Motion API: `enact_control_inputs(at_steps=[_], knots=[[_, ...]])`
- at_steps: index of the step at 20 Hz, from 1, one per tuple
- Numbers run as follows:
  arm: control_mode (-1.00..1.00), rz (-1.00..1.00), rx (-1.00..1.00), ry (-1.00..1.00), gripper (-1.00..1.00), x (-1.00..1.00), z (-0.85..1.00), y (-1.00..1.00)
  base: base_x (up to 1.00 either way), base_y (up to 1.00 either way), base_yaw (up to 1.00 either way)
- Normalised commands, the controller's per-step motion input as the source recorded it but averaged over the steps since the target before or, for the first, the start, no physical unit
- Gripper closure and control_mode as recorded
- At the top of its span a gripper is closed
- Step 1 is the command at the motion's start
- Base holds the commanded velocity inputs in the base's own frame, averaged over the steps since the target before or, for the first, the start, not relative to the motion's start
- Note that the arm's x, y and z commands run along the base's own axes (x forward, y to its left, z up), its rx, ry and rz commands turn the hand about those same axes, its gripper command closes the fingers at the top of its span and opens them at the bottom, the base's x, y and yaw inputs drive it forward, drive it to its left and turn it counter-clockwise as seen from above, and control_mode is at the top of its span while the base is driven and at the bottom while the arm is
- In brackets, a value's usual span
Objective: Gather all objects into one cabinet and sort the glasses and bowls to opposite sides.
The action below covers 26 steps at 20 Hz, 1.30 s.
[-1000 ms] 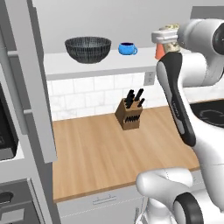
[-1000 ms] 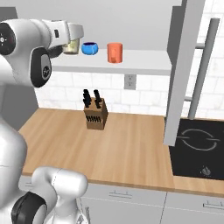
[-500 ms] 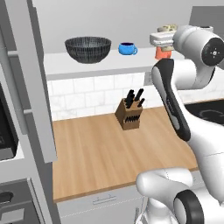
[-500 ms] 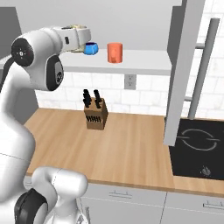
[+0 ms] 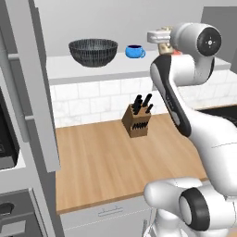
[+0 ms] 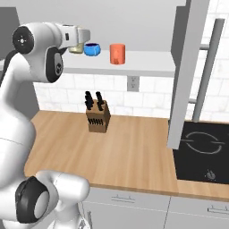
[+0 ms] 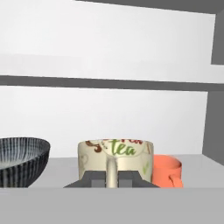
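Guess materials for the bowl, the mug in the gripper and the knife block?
Bowl: dark grey with fine ribbed lines, looks woven or textured ceramic; can't tell which.
Beige mug: likely glazed ceramic, smooth cream surface with printed "tea" lettering.
Knife block: wood look, matte brown, slotted front, black handles sticking out.

beige mottled mug (image 7: pixel 116 160) with green word "tea", reddish lettering above it unreadable

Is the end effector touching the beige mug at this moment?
Touching. In the hand view, the end effector is shut on the handle of the beige mug, with a finger pressed against each side of the handle.
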Motion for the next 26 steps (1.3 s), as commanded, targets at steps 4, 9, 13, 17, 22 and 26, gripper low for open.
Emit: enact_control_inputs(at_steps=[4, 9, 13, 17, 22, 26], knots=[[-1.0, 0.0, 0.07, 0.0, 1.0, 0.64, -0.1, -0.02, 0.0, 0.0, 0.0], [-1.0, 0.0, 0.01, -0.04, 1.0, 0.32, -0.5, -0.1, 0.0, 0.0, 0.0], [-1.0, 0.02, 0.0, -0.08, 1.0, 0.23, -0.27, -0.16, 0.0, 0.0, 0.0], [-1.0, 0.05, 0.0, -0.04, 1.0, 0.2, 0.25, -0.12, 0.0, 0.0, 0.0], [-1.0, 0.02, 0.0, -0.01, 1.0, 0.04, 0.02, -0.02, 0.0, 0.0, 0.0], [-1.0, 0.0, 0.0, -0.14, 1.0, 0.0, -0.26, 0.0, 0.0, 0.0, 0.0]])
